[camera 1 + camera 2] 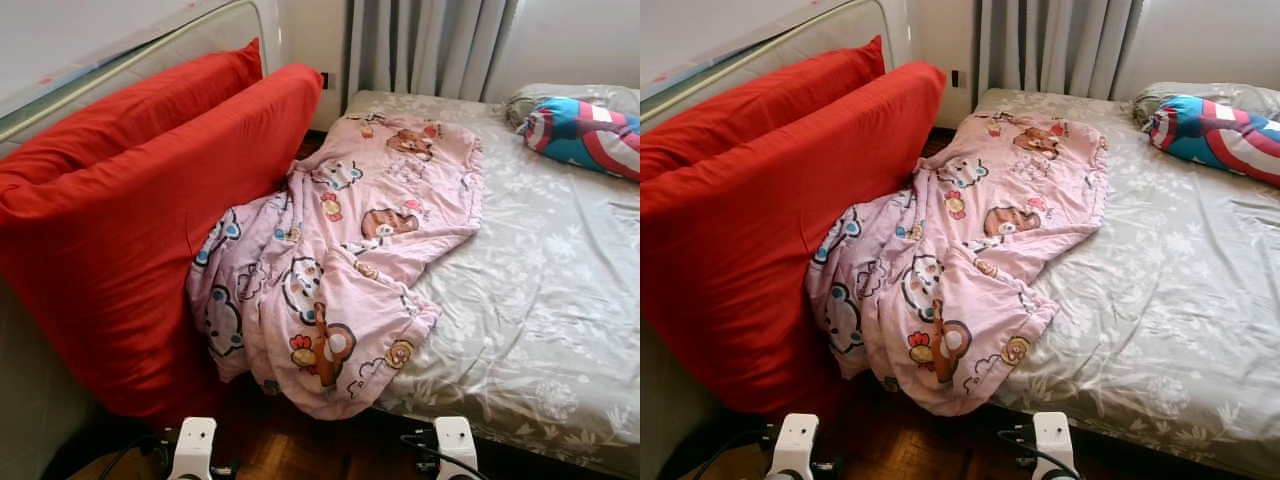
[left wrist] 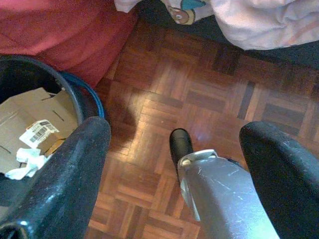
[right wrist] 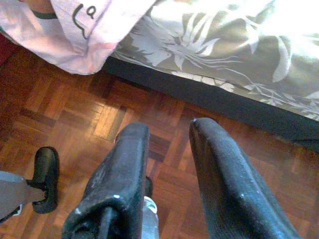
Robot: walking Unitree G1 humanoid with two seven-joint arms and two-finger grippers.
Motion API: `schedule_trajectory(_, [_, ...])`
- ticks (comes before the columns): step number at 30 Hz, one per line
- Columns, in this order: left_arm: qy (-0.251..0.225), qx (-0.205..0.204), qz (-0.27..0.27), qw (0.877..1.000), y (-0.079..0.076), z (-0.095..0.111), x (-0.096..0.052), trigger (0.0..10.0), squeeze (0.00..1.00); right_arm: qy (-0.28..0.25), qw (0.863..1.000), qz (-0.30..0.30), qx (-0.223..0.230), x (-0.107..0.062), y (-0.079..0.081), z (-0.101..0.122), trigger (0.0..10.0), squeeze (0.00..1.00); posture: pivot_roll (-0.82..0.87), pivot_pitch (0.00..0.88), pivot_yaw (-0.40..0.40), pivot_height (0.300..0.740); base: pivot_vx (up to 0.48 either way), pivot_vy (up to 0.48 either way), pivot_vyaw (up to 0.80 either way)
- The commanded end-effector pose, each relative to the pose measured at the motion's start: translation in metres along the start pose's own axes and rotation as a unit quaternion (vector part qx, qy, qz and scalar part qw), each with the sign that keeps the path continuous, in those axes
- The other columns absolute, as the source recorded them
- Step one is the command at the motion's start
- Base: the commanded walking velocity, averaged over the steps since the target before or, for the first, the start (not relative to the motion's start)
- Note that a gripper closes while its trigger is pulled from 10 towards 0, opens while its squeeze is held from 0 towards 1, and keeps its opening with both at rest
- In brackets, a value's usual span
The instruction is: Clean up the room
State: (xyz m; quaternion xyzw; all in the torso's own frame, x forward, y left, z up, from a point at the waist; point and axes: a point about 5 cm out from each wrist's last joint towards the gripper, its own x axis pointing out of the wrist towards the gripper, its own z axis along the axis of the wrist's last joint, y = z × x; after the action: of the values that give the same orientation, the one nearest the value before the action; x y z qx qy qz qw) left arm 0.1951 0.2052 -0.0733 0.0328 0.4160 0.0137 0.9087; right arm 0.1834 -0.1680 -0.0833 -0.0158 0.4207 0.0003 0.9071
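Observation:
A pink cartoon blanket (image 1: 340, 250) lies crumpled on the left side of the bed (image 1: 540, 300) and hangs over its edge toward the floor. Two big red pillows (image 1: 150, 220) lean upright to the left of it, touching the blanket. Both arms hang low over the parquet floor (image 2: 199, 84). My left gripper (image 2: 177, 127) is open, its fingers wide apart with nothing between them, and a dark bin (image 2: 75, 94) stands beside it. My right gripper (image 3: 168, 124) is open by a narrow gap and empty, near the bed's edge and the blanket's hanging corner (image 3: 84, 35).
The bin holds cardboard (image 2: 35, 114) and crumpled paper. A blue, red and white shield-print pillow (image 1: 585, 135) lies at the bed's far right. Grey curtains (image 1: 430, 45) hang behind the bed. A pale frame (image 1: 120, 55) stands behind the red pillows. My own black foot (image 2: 180, 144) rests on the floor.

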Motion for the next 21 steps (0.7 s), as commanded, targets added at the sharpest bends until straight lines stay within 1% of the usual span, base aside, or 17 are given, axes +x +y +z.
schedule_trajectory(1, [0.009,-0.005,0.001,1.0,0.002,-0.005,-0.001,10.0,0.0,-0.001,1.0,-0.003,0.003,0.0,-0.003,0.0,10.0,0.0,-0.02,0.065,0.01,0.74,0.0,0.0,0.0])
schedule_trajectory(13, [0.006,-0.015,-0.003,1.0,-0.006,-0.004,0.0,10.0,0.0,0.001,1.0,-0.008,-0.009,-0.001,-0.014,0.0,10.0,0.0,-0.03,0.059,-0.017,0.74,0.0,0.0,0.0])
schedule_trajectory(18, [0.006,-0.018,-0.004,1.0,-0.008,-0.003,0.0,10.0,0.0,0.001,1.0,-0.008,-0.014,-0.001,-0.016,0.001,10.0,0.0,-0.03,0.061,-0.021,0.74,0.0,0.0,0.0])
schedule_trajectory(21, [0.006,-0.019,-0.004,1.0,-0.007,-0.003,0.0,10.0,0.0,0.001,1.0,-0.007,-0.015,0.0,-0.015,0.002,10.0,0.0,-0.03,0.061,-0.02,0.74,0.244,0.0,0.0])
